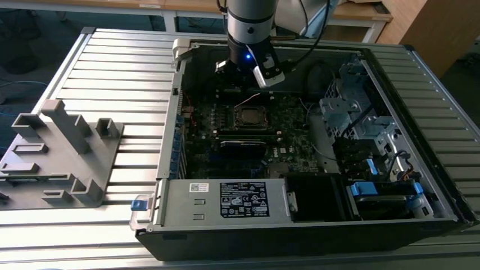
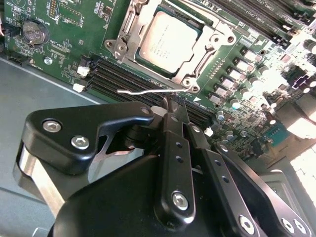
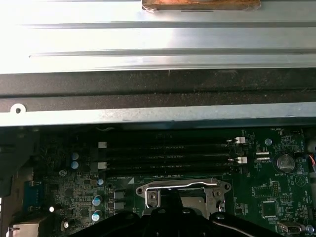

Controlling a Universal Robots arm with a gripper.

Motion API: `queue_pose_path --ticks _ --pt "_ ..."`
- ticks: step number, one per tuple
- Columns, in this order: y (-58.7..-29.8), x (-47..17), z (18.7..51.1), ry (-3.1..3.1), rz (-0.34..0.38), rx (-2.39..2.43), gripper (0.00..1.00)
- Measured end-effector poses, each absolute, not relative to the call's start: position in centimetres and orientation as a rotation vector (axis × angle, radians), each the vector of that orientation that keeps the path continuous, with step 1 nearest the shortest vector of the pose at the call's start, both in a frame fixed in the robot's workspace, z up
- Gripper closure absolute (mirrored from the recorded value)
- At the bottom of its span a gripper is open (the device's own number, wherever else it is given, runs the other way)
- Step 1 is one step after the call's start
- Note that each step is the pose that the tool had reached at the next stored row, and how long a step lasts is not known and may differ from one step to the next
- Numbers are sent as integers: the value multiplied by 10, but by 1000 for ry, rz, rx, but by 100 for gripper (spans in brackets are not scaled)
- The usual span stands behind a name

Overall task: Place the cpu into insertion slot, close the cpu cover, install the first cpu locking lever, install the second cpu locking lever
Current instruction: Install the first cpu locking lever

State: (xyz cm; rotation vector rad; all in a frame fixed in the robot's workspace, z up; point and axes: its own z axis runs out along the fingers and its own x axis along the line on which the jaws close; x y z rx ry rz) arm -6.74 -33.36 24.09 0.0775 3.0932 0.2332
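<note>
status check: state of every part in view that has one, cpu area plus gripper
cpu: seated flat, framed by the cover.
cover: down around the cpu.
lever: sticking out free, looks unlatched.
gripper: fingers together at the lever's end; whether it grips the lever is unclear.
case: lying on its side, open on top.

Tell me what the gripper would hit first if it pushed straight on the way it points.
Probably the thin silver locking lever, lying just beyond the gripper in the second wrist view; the black memory slots sit beneath it. Depth is hard to judge.
</note>
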Motion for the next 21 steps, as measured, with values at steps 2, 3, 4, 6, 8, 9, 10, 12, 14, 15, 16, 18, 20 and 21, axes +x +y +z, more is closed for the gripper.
queue_pose_path --ticks 2,3,4,6,8,9,10,12,14,15,16,18,20,21 --pt "-334 -67 241 3093 233 78 89" --pt "-334 -67 240 3093 234 77 89" --pt "-333 -67 240 3093 233 77 89" --pt "-333 -67 240 3093 233 77 89" --pt "-333 -67 240 3093 233 78 89" --pt "-333 -67 239 3093 233 78 89" --pt "-333 -67 239 3093 233 78 89" --pt "-332 -66 239 3093 233 77 89" --pt "-331 -66 239 3093 233 77 89" --pt "-331 -66 239 3093 233 77 89" --pt "-331 -66 239 3093 233 78 89" --pt "-330 -65 238 3093 233 77 89" --pt "-330 -64 238 3093 233 77 89" --pt "-330 -63 238 3093 233 78 89"
